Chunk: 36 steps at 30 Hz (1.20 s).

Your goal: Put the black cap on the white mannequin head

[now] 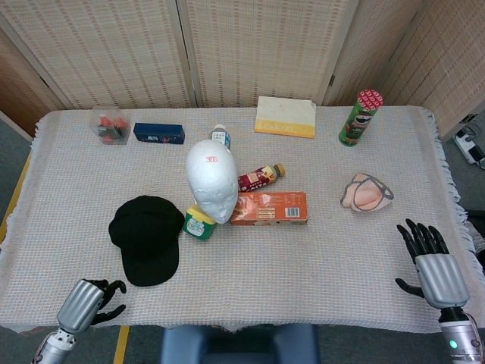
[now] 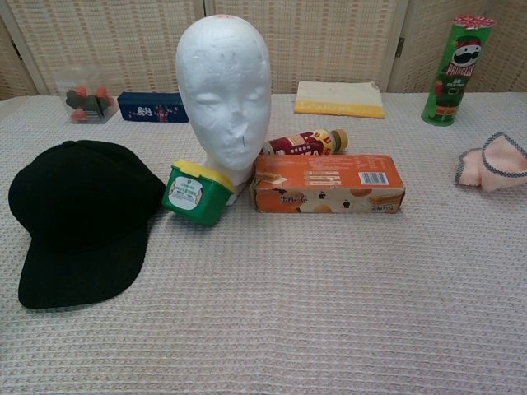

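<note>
**Cap flat on table, mannequin head bare, both hands low at near edge**

Left hand (image 1: pixel 89 301) at about 7 o'clock, over the near table (image 1: pixel 318 280) edge, fingers curled inward, nothing in them, touching no object. Chest view shows neither hand.

Black cap (image 1: pixel 146 238) lies flat just above it, brim toward the near edge, open cloth on its left out to the table's left edge. Cap sits at 8 o'clock from the white mannequin head (image 1: pixel 213 180), near but apart. Green tub (image 1: pixel 198 224) tilted against the head's base, between cap and head.

Head upright near table centre, uncovered. Orange box (image 1: pixel 269 208) touches its right side at 3 o'clock; brown bottle (image 1: pixel 261 177) lying behind the box.

Far edge, left to right: clear container (image 1: pixel 110 126), blue box (image 1: pixel 159 133), small bottle (image 1: pixel 220 136), yellow-edged pad (image 1: pixel 286 117), green can (image 1: pixel 360 117) upright.

Pink cloth item (image 1: pixel 367 192) at 3 o'clock, well apart from the box. Wide bare strip along the near edge.

Right hand (image 1: pixel 433 263) at 4 o'clock just inside the right near corner, fingers spread, holding nothing.
</note>
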Motion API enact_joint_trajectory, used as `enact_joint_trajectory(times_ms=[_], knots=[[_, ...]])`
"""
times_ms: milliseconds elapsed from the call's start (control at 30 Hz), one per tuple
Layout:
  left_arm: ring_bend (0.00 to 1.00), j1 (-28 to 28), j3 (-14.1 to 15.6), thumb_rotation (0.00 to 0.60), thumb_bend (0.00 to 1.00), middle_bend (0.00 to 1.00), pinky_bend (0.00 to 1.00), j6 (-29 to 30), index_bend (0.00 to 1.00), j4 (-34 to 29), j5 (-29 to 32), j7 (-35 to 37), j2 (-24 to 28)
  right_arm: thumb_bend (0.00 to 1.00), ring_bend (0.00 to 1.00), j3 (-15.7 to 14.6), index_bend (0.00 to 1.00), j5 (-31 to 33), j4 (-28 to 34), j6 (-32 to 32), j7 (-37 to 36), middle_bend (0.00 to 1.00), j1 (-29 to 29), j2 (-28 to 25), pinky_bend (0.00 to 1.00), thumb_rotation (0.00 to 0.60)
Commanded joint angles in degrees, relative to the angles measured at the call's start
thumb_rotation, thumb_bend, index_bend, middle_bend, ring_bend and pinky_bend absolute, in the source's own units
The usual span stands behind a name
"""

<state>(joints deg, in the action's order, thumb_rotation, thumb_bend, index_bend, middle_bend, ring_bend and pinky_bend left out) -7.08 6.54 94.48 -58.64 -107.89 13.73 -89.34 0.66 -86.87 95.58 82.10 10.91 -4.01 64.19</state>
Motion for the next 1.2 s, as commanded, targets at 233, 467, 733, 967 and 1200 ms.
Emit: enact_joint_trajectory(times_ms=[233,467,733,967,1200], knots=[[1.0,-1.26,-0.51,0.6,0.26,1.0,1.0,5.34,0.57,20.84,-1.95,5.28,-17.46,0.0,0.0,-0.44,0.0,0.8,0.43,-1.62,0.23,0.0,-0.27,-0.17,0.0,0.6],[1.0,-2.18,0.09,0.6,0.27,1.0,1.0,6.92,0.44,35.24,-1.21,7.92,-25.56,0.0,0.0,-0.11,0.0,1.75,0.53,-2.04,-0.29,0.0,-0.38,-0.63,0.0,0.6],[0.99,-3.43,0.43,0.6,0.29,1.0,1.0,6.77,0.4,43.56,0.7,9.68,-30.34,0.01,0.0,-0.22,0.0,2.41,0.86,-2.95,-0.44,0.0,-0.59,-1.06,0.0,0.6],[0.99,-4.59,0.6,0.6,0.3,1.0,1.0,4.01,0.4,47.28,2.5,8.95,-31.99,0.01,0.0,-0.16,0.0,2.81,1.04,-3.23,-0.86,0.0,-0.66,-1.39,0.0,0.6],[0.99,-5.09,0.53,0.6,0.32,1.0,1.0,1.27,0.39,48.64,4.39,8.92,-32.45,0.02,0.0,-0.47,0.0,3.13,1.33,-4.26,-1.21,0.0,-0.9,-1.89,0.0,0.6]])
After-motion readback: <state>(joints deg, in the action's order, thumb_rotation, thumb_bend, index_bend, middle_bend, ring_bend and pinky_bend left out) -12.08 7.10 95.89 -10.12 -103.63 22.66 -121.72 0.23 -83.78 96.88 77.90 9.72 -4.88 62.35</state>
